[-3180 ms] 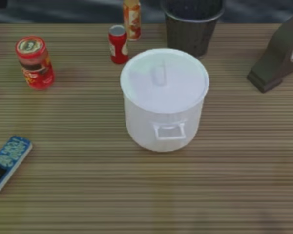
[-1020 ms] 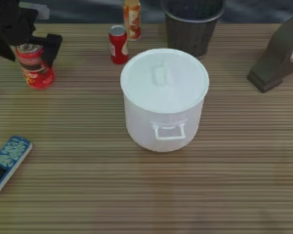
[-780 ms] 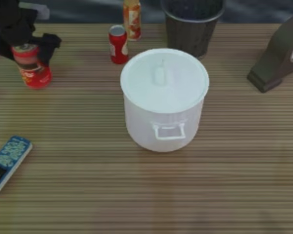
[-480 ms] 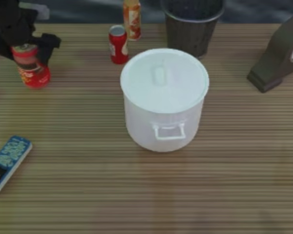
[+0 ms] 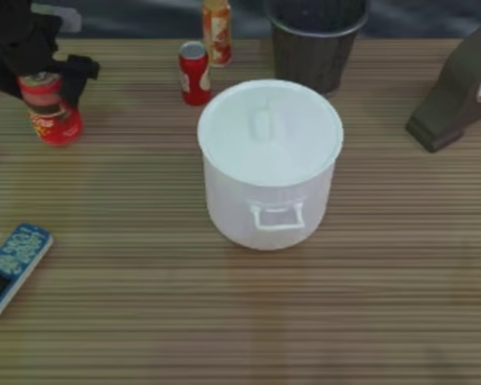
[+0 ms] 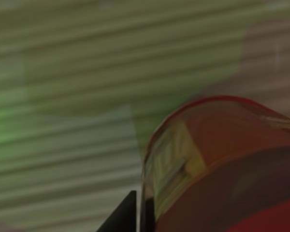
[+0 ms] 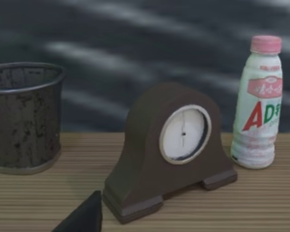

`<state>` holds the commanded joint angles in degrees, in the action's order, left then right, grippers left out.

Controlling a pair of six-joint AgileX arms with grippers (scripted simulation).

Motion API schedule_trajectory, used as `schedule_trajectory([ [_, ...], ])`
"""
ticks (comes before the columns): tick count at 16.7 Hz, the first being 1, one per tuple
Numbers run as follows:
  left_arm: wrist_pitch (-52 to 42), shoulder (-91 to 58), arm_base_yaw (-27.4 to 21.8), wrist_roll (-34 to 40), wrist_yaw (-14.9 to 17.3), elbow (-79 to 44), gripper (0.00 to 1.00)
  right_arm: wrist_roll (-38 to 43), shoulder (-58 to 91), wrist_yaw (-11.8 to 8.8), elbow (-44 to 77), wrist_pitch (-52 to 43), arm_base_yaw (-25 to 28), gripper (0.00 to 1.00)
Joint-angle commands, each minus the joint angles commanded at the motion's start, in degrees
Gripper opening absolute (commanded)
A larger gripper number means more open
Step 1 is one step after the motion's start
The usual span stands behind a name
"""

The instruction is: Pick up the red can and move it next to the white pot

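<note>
The red can (image 5: pixel 54 112) stands near the far left corner of the table (image 5: pixel 240 321), well apart from the white pot (image 5: pixel 269 164) at the middle, and my left pincer (image 5: pixel 34 70) sits over its top with one dark finger on each side of the upper part, pinching it. From above, the can leans a little and its base seems close to the wood or only just off it; I cannot tell which. In my left wrist view the can's red rim and dark label band fill the near corner, with a dark fingertip (image 6: pixel 123 217) just beside its wall, so I judge the grasp is made and the lift is the step in hand. Next I need to raise the can enough to clear the table, carry it toward the middle, and set it down upright on the bare wood to the left of the pot, near its wall but not touching it. The slim red soda can (image 5: pixel 194 73) and the tall orange bottle (image 5: pixel 216 30) stand near the far edge between me and the pot, so my path should pass nearer the front than those. The blue box (image 5: pixel 13 267) lies well clear by the left edge. My right arm is parked off to the right, its camera facing the brown clock (image 7: pixel 171 152); I cannot tell how its pincer stands.
</note>
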<state>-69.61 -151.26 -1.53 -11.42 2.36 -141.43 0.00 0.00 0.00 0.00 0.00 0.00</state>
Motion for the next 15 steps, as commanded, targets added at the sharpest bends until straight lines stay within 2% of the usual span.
schedule_trajectory([
  [7,0.1,2.3,0.1,0.0,-0.1,2.2,0.0,0.0,0.0,0.0,0.0,0.0,0.0,1.0],
  [15,0.5,25.4,0.9,0.0,-0.3,25.8,0.0,0.0,0.0,0.0,0.0,0.0,0.0,1.0],
])
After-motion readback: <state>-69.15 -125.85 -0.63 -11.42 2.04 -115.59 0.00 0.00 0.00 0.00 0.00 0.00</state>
